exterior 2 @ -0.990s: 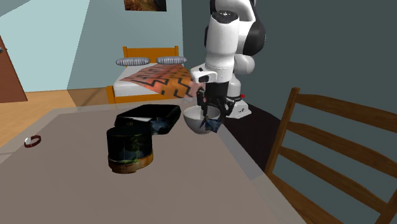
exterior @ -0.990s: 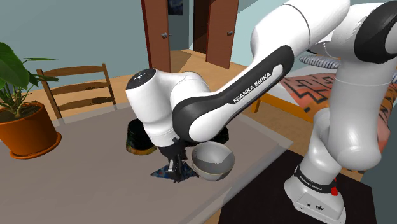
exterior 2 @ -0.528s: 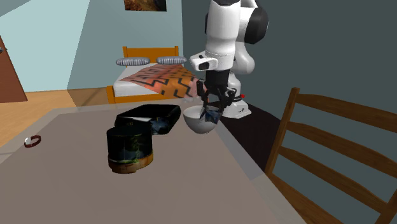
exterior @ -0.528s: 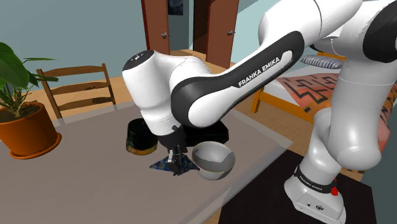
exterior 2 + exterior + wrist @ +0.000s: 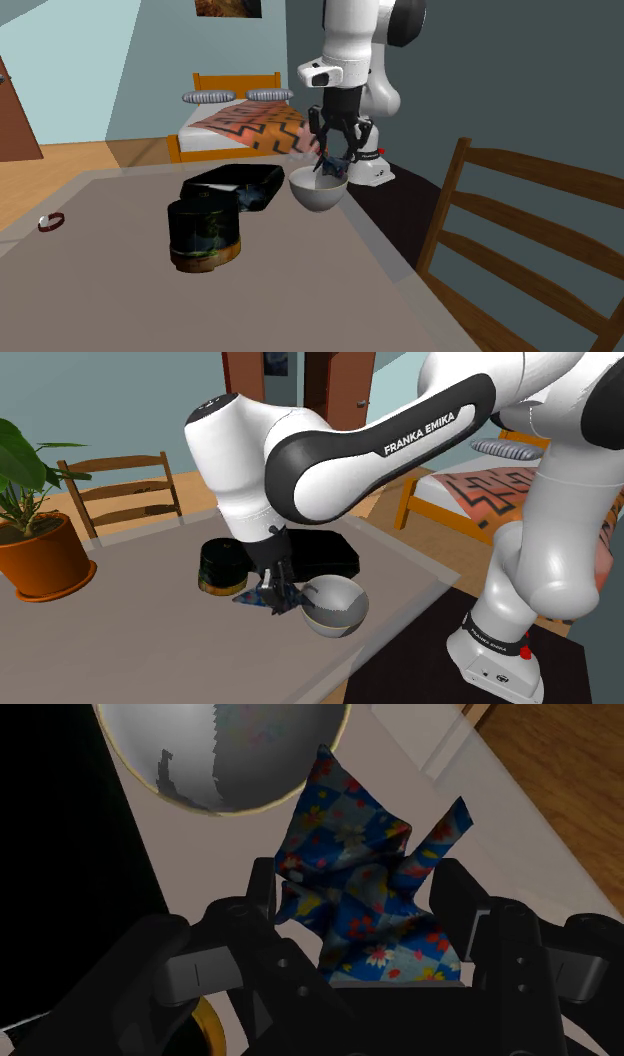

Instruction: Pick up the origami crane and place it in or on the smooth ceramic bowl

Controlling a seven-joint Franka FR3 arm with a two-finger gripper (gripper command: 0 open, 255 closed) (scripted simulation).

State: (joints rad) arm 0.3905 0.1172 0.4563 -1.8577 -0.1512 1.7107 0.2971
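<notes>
Bowl (image 5: 200, 764) cut by the edge — crane (image 5: 365, 894) base behind fingers (image 5: 455, 894).

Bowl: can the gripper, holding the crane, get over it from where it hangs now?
Probably yes. The gripper, shut on the crane, hangs right beside the bowl, whose top is open, and nothing stands between them.

White arm (image 5: 236, 472) with dark joints, lettered FRANKA EMIKA in white.
</notes>
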